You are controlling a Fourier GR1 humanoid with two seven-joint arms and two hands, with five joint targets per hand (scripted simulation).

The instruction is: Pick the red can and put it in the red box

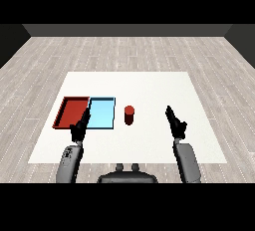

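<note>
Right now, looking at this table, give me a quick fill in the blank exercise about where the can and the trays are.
1. The red can stands upright on the table, just right of the ____ tray.
2. The red tray lies to the ____ of the light blue tray.
3. Neither the left hand nor the right hand holds the ____.

Missing words: light blue; left; can

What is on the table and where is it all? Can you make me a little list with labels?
table: white
red can: upright, just right of the light blue tray, not held
red tray: far left
light blue tray: beside the red tray, on its right
left hand: fingers straight, over the near edge where the trays meet
right hand: fingers straight, right of the can, apart from it
</note>
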